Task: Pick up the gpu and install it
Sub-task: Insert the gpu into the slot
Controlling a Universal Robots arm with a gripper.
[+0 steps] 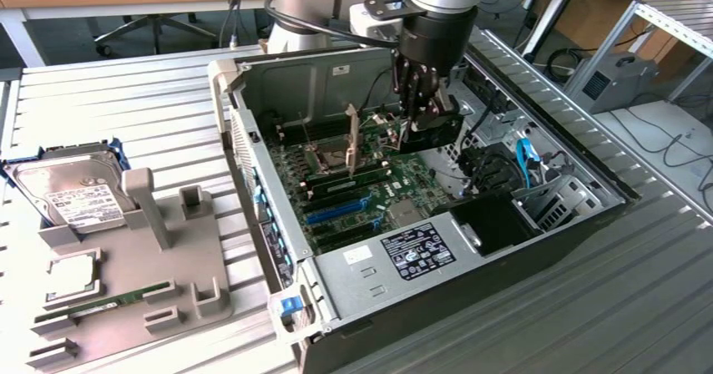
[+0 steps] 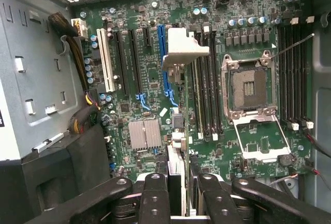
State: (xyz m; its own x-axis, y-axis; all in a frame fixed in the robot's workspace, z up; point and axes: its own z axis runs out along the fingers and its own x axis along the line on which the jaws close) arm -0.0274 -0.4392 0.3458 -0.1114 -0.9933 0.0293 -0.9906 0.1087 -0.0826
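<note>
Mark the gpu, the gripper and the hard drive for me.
gpu (image 1: 432, 130): exterior view, card body below the fingers.
gripper (image 1: 422, 111): exterior view, between the fingertips.
hard drive (image 1: 69, 192): exterior view, white label.

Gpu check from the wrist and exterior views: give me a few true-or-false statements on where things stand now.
1. The gripper grips the gpu above the motherboard inside the open case. True.
2. The gpu lies on the grey tray. False: the gripper holds it inside the case.
3. The hard drive sits at the tray, on the exterior view's left. True.
4. A cooler covers the CPU socket. False: the socket is bare and open.
</note>
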